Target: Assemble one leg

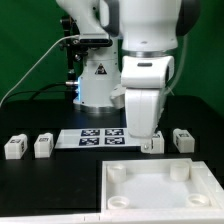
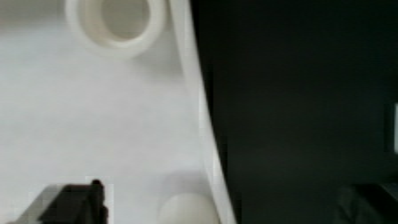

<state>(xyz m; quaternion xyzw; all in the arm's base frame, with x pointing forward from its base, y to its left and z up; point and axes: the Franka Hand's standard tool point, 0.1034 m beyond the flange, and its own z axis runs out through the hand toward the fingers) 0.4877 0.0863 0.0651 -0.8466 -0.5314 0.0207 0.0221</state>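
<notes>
white panel (image 1: 150, 188) nearest, front edge cut off; wrist view shows two round sockets, both cropped | gripper (image 1: 149, 138) (image 2: 222, 205) fingers spread wide, empty | leg (image 1: 153, 147) just below it, partly hidden, contact unclear | spare legs (image 1: 43, 145) (image 1: 182, 138) either side | marker board (image 1: 95, 137) behind, end covered | arm base (image 1: 95, 85) farthest

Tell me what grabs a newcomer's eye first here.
The big white arm fills the exterior view's middle, its end effector hanging near the far edge of the large white panel with round corner sockets. Small tagged legs sit in a row either side of the marker board.
</notes>
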